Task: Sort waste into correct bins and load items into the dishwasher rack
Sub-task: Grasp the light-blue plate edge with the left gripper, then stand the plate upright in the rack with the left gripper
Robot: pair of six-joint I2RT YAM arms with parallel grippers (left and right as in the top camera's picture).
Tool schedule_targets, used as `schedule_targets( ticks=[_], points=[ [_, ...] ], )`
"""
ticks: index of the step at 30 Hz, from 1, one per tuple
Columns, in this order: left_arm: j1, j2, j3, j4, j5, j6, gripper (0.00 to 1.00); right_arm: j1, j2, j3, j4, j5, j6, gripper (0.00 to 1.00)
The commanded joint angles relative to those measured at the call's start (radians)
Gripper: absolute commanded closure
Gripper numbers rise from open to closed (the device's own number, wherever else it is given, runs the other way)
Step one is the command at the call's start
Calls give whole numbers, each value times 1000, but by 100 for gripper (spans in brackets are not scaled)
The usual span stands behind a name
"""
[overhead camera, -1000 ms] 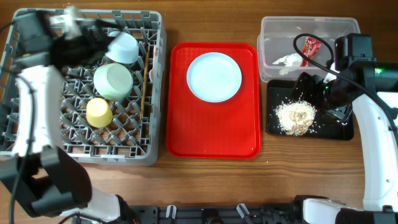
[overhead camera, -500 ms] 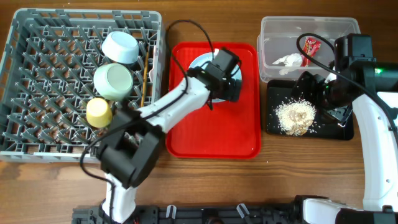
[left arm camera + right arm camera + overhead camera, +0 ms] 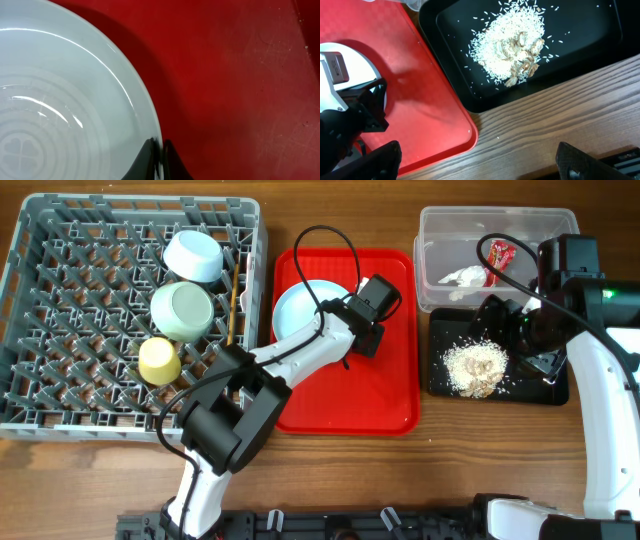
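The left arm has swung away from the dishwasher rack (image 3: 60, 330) and across to the red tray (image 3: 390, 395); a second ago it was over the rack's far corner. The plate (image 3: 303, 312) is the only dish not yet in the rack, so I take this as the start of its pick.

Nearest, the left arm's elbow hangs over the tray's near left corner. Its white forearm slants up across the tray to the plate's right rim. The plate now lies closer to the tray's left edge than it did a second ago, so it has probably been nudged or tipped.

In the wrist view the left gripper (image 3: 160, 156) has its two black fingertips drawn together, with the plate's thin edge between them. It looks clamped on the rim.

Left of the tray, the yellow cup (image 3: 159, 360), green saucer-bowl (image 3: 182, 310), white bowl (image 3: 193, 256) and chopsticks (image 3: 233, 305) are already in the rack.

Right of the tray, the right gripper (image 3: 480, 162) hovers with its fingers wide apart and has not moved. Below it the food scraps (image 3: 476, 367) lie in the black tray (image 3: 540, 390). Beyond that, right of the tray's far corner, the clear tub (image 3: 500, 222) holds the red wrapper (image 3: 500, 254) and the tissue (image 3: 462, 276).
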Motion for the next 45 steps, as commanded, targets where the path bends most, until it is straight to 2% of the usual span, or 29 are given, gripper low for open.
schedule_targets(
  ticks=[1, 4, 6, 10, 12, 14, 16, 17, 21, 22, 27, 28, 29, 30, 31, 33, 34, 36, 37, 38, 40, 42, 44, 45],
  points=[
    [-9, -23, -6, -12, 25, -2, 96, -2, -14, 22, -2, 17, 10, 0],
    [-2, -177, 19, -39, 36, -5, 96, -2, -14, 22, -3, 17, -8, 0],
    [28, -300, 22, -50, 113, -5, 96, -2, -14, 22, -3, 17, -9, 0],
    [166, -483, 22, -48, 363, -5, 96, -2, -14, 22, -2, 17, -18, 0],
    [288, -549, 22, -45, 507, -37, 96, -2, -14, 22, -2, 17, -20, 0],
    [442, -570, 22, -45, 720, -39, 96, -2, -14, 22, -3, 17, -34, 0],
    [532, -561, 21, -47, 848, -40, 96, -2, -14, 22, -5, 17, -34, 0],
    [619, -543, 21, -47, 946, -43, 96, -2, -14, 22, -5, 17, -34, 0],
    [782, -458, 21, -48, 1173, -42, 96, -2, -14, 22, -4, 17, -34, 0],
    [798, -434, 21, -55, 1179, -43, 96, -2, -14, 22, -5, 17, -33, 0],
    [832, -336, 19, -68, 1167, -42, 96, -2, -14, 22, -5, 17, -34, 0],
    [835, -330, 19, -69, 1122, -42, 89, -2, -14, 22, -5, 17, -34, 0],
    [835, -329, 19, -86, 1038, -42, 52, -2, -14, 22, -5, 17, -34, 1],
    [835, -330, 19, -99, 962, -42, 9, -2, -14, 22, -6, 17, -34, 0],
    [836, -330, 19, -101, 956, -43, 0, -2, -14, 22, -5, 17, -34, 0],
    [838, -338, 19, -114, 948, -42, 0, -2, -14, 22, 4, 17, -35, 0],
    [838, -351, 19, -122, 895, -42, 0, -2, -14, 22, 8, -10, -67, 0],
    [838, -390, 19, -150, 767, -27, 0, 5, -14, 22, 43, -199, -275, 0],
    [838, -425, 19, -178, 672, -28, 0, 23, -14, 22, 69, -240, -300, 0],
    [835, -447, 19, -204, 602, -28, 0, 49, -14, 22, 113, -239, -300, 0],
    [814, -482, 19, -295, 296, -92, 0, 123, -14, 22, 277, -239, -280, 0],
    [782, -482, 19, -418, 110, -120, 0, 201, -6, 22, 422, -221, -266, 0],
    [768, -481, 19, -556, 82, -119, 0, 252, 32, 22, 428, -142, -258, 0],
    [769, -481, 19, -683, 85, -118, 0, 251, 82, 22, 298, -59, -229, 0]
  ],
)
